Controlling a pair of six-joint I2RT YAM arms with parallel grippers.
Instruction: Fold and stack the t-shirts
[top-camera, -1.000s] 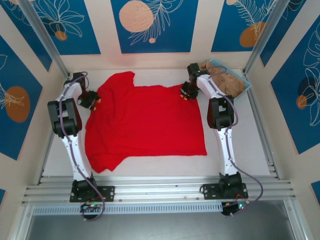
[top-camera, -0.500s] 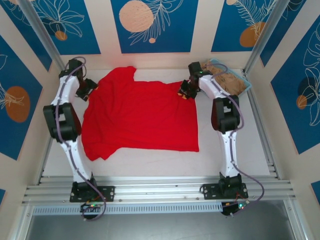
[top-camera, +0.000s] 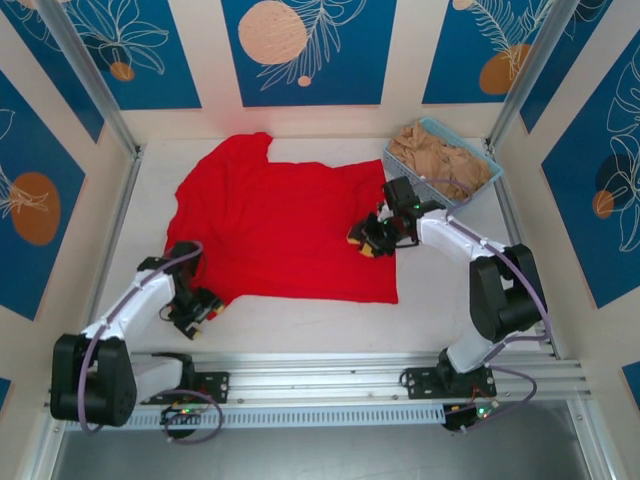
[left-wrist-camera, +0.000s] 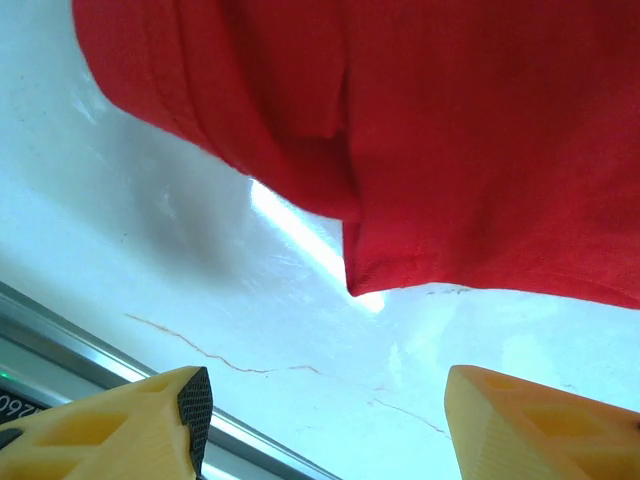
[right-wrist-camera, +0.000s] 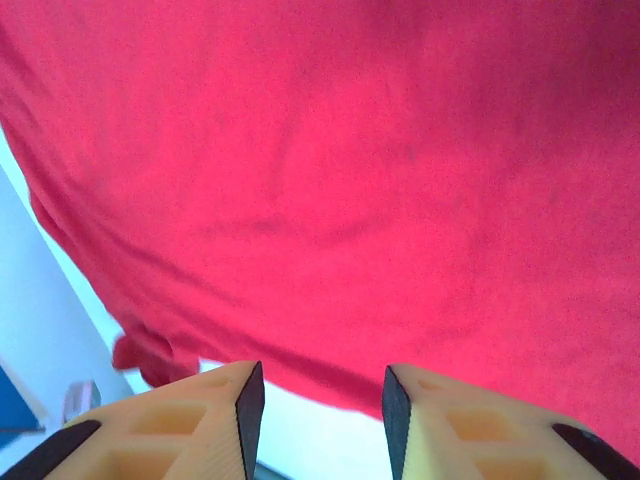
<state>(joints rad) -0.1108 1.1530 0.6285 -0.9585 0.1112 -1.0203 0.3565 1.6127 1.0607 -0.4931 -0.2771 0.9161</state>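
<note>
Red t-shirt (top-camera: 285, 225) lies spread flat, plain side up, mid tabletop (top-camera: 300, 325), collar twd the left wall, one sleeve at back left, the other at front left. Tan shirts (top-camera: 440, 160) sit crumpled in the light blue basket (top-camera: 466, 142) at the back right corner, just beside the red shirt's back right hem corner. Left end effector (top-camera: 197, 312) is low over bare tabletop just off the shirt's front left corner, near the front rail. In the left wrist view its yellow fingers (left-wrist-camera: 120, 435) stand wide apart w/ nothing between them: released, clear of the cloth, w/ the sleeve (left-wrist-camera: 230, 120) lying ahead of it. Right end effector (top-camera: 368, 240) hangs over the shirt's right edge, abt halfway down that side. In the right wrist view its fingers (right-wrist-camera: 180, 425) are parted by a narrower gap, red cloth and a strip of tabletop showing through: also released, gripping nothing. Can't tell if the tips touch the cloth.
</note>
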